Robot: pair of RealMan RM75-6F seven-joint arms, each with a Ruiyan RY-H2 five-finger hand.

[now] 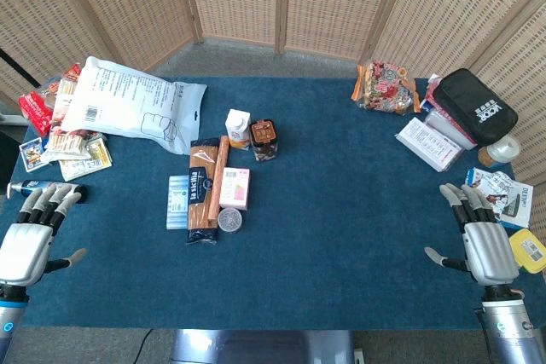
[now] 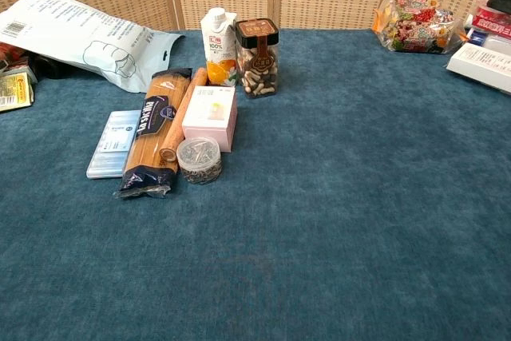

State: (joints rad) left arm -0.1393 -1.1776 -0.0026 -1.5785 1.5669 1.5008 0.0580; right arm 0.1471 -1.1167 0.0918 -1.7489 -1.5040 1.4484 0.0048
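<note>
My left hand (image 1: pixel 34 232) hovers above the table's near left corner, fingers spread, holding nothing. At the near right corner my right hand (image 1: pixel 476 232) hovers the same way, empty too. Neither shows in the chest view. Between them, left of centre, stands a cluster: a spaghetti packet (image 1: pixel 201 187) (image 2: pixel 153 137), a pink box (image 1: pixel 235 187) (image 2: pixel 211 116), a small round tin (image 1: pixel 229 220) (image 2: pixel 199 159), a light blue flat pack (image 1: pixel 177 202) (image 2: pixel 113 143), a juice carton (image 1: pixel 238 128) (image 2: pixel 217 45) and a jar with a brown lid (image 1: pixel 264 140) (image 2: pixel 258 57).
A large white plastic bag (image 1: pixel 128 104) and snack packets (image 1: pixel 55 125) fill the far left. At the far right lie a colourful sweets bag (image 1: pixel 386 85), a black pouch (image 1: pixel 476 106), a white box (image 1: pixel 428 143), booklets (image 1: pixel 503 193) and a yellow container (image 1: pixel 529 251). Wicker screens stand behind.
</note>
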